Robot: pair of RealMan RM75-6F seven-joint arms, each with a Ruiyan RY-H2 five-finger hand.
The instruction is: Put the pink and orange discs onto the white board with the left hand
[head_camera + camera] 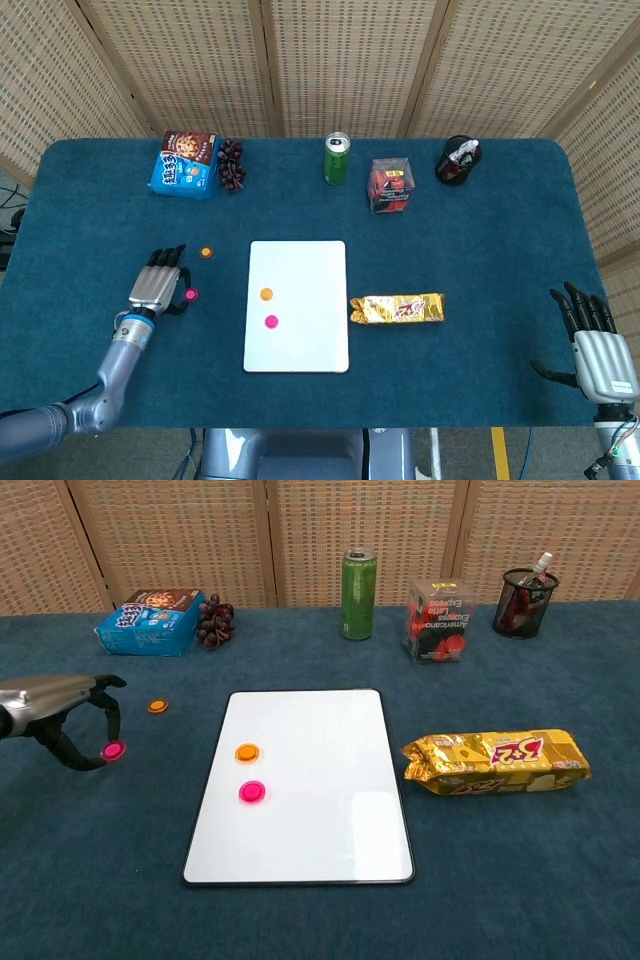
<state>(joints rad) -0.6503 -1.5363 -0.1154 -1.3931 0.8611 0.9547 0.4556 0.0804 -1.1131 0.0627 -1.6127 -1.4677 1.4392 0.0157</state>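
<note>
Two small discs, one orange (247, 752) and one pink (252, 792), already lie on the flat white rectangular board (320, 820). At the board's 9 o'clock, a second pink disc (113, 750) is pinched by the left hand (70, 720) fingers on the bench; a second orange disc (157, 706) waits at 10 o'clock. Right hand (600, 350) fingers are released.

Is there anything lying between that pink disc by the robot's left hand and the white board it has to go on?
Nothing visible does. The pink disc at the left hand lies on bare blue cloth, with an open strip between it and the white board.

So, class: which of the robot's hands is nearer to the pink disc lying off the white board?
Left. The left hand is at the pink disc, fingertips around it; the right hand rests far across the table, beyond the white board.
</note>
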